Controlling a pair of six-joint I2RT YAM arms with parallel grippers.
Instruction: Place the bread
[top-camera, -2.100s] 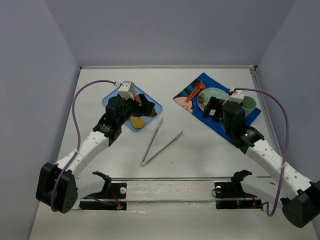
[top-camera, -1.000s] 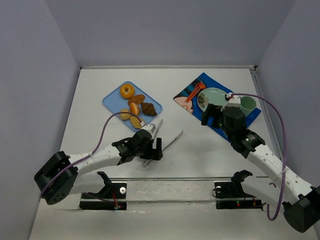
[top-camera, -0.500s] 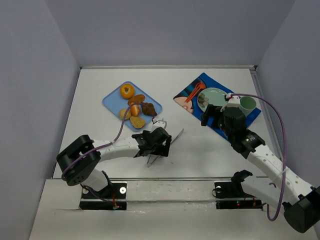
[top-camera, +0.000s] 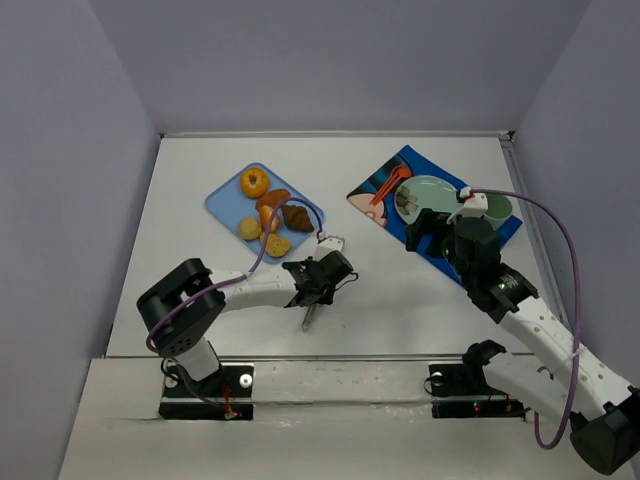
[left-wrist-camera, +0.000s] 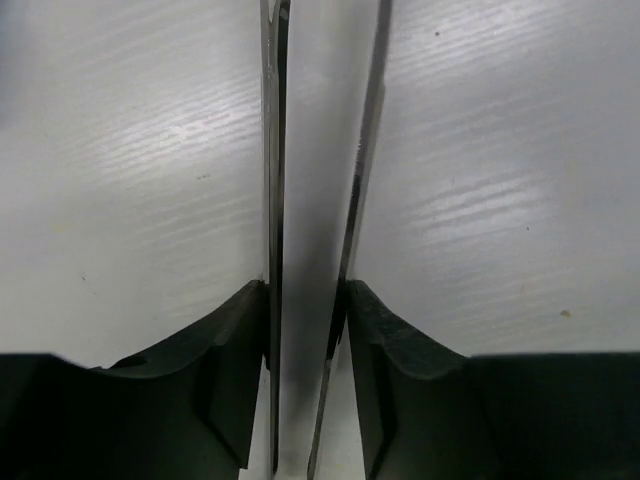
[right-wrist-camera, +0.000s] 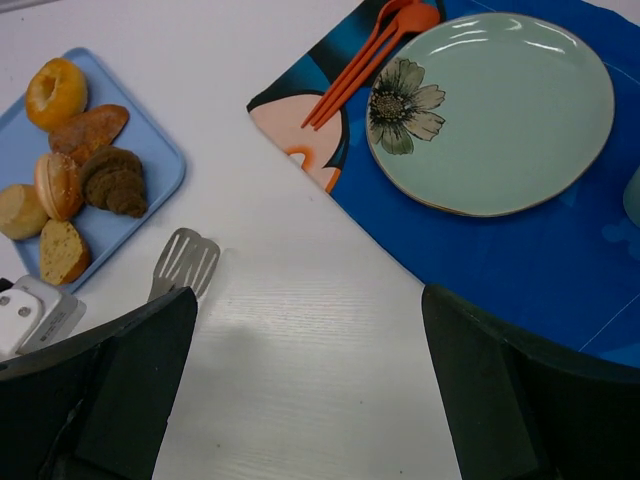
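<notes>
**Bread, six pieces.** All lie on a light-blue rectangular plastic tray (top-camera: 225, 203), left of the bench's middle and toward its far edge.
- orange-glazed ring doughnut (right-wrist-camera: 56, 92), at the tray's far end
- long brown roll (right-wrist-camera: 88, 128), just beside the doughnut
- dark brown croissant (right-wrist-camera: 112, 178), at the tray's right edge
- ridged golden bun (right-wrist-camera: 58, 185), touching the croissant
- pale round roll (right-wrist-camera: 20, 210), at the tray's left side
- cut crusty slice (right-wrist-camera: 62, 250), nearest the bench's near edge

**Steel tongs (left-wrist-camera: 272, 200).** They lie on the white bench (top-camera: 200, 160) near its middle, just off the tray's near corner. Both thin blades run side by side with a narrow gap. One slotted tip shows in the right wrist view.

**Left fingers (left-wrist-camera: 230, 390).** They are closed onto the tongs, one black pad against the outside of each blade. The arm is stretched low along the bench's near edge.

**Right fingers (right-wrist-camera: 130, 390).** They are spread wide with nothing between them, raised above the bench on its right half.

**Pale green round ceramic plate (right-wrist-camera: 490, 110).** It has a flower print near its left rim, carries no food, and rests on a blue cartoon-printed placemat (right-wrist-camera: 520, 270) toward the bench's far right corner.

**Orange plastic fork and spoon (right-wrist-camera: 365, 60).** They lie together on the placemat, just left of the plate.

**Pale green cup (top-camera: 495, 208).** It stands on the placemat at the plate's right and is partly hidden by the right arm.
</notes>
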